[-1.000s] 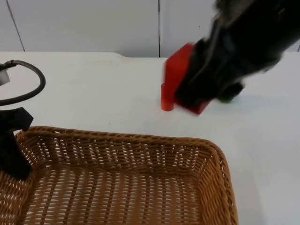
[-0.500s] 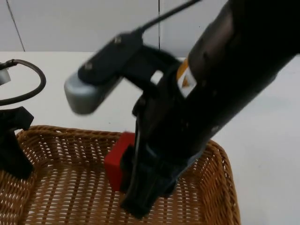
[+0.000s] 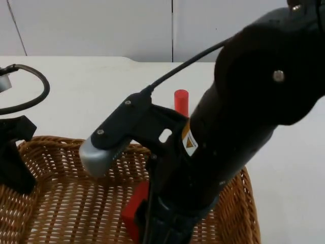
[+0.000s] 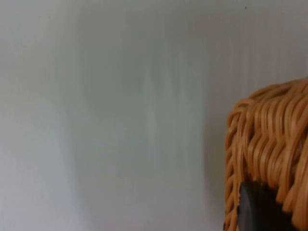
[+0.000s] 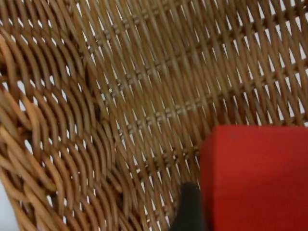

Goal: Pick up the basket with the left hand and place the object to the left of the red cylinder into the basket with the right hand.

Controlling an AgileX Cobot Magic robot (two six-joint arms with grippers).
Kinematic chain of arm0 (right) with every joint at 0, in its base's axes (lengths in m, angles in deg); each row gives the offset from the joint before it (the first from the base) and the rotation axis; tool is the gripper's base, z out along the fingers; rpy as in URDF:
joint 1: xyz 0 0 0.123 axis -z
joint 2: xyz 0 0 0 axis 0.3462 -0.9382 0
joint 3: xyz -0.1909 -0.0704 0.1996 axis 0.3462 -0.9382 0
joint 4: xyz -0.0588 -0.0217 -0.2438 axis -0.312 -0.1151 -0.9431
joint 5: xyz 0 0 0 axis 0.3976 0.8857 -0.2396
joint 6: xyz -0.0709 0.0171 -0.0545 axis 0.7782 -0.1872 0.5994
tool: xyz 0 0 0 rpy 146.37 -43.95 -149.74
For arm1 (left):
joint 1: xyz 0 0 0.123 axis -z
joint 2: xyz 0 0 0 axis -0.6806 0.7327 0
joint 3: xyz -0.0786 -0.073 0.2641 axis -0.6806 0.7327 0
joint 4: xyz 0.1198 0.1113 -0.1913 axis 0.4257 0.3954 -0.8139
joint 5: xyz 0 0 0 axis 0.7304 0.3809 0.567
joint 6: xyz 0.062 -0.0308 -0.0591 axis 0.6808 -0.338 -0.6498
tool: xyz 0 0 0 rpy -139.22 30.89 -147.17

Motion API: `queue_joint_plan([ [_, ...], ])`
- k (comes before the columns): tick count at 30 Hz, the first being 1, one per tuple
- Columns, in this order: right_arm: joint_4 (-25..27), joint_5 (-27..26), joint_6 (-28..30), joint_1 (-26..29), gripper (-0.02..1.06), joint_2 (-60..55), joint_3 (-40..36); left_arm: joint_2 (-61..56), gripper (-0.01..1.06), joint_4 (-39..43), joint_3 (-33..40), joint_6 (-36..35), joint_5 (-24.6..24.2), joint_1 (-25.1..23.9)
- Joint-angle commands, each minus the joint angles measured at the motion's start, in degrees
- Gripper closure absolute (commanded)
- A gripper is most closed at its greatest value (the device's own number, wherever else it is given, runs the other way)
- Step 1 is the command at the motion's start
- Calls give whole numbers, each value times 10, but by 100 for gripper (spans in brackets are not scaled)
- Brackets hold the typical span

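Note:
The wicker basket (image 3: 66,152) fills the near part of the top view. My left gripper (image 3: 14,168) is shut on its left rim; the left wrist view shows a black fingertip (image 4: 260,209) against the woven rim (image 4: 269,139). My right gripper (image 3: 152,229) reaches down inside the basket, opening to let go of a red block (image 3: 134,216). In the right wrist view the red block (image 5: 255,178) hangs just above the basket's woven floor (image 5: 159,86), with a black fingertip (image 5: 190,209) against its side. The red cylinder (image 3: 181,101) stands upright on the table behind the basket.
The right arm's bulky black link (image 3: 238,117) crosses over the basket's right half and hides the table behind it. White table top (image 3: 101,86) lies open beyond the basket, ending at the grey partition wall (image 3: 91,25).
The right arm has carried the red block from beside the red cylinder over the basket and lowered it deeper inside. The cylinder now shows uncovered. The left gripper and basket stayed put.

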Motion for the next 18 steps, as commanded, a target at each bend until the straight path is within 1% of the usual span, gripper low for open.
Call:
queue_joint_plan([
  [1,7,-12,1,-2,29,4,-2,-7,105,-22,-2,3,-11,-1],
  [2,9,-13,1,-2,20,4,-2,-7,105,-22,-2,3,-10,-1],
  [3,9,-13,1,-2,20,4,-2,-7,105,-22,-2,3,-10,-1],
  [6,10,-18,1,-2,5,30,-1,-7,105,-22,-2,3,-10,-1],
  [12,1,-25,1,-2,4,98,-1,-7,105,-22,-2,3,-10,-1],
  [15,-1,-33,1,-2,4,179,-1,-7,105,-22,-2,4,-10,-1],
  [16,-1,-33,1,-2,4,179,-1,-7,105,-22,-2,4,-10,-1],
  [18,-4,-40,1,-2,4,227,-2,-7,105,-22,-2,4,-10,-1],
])
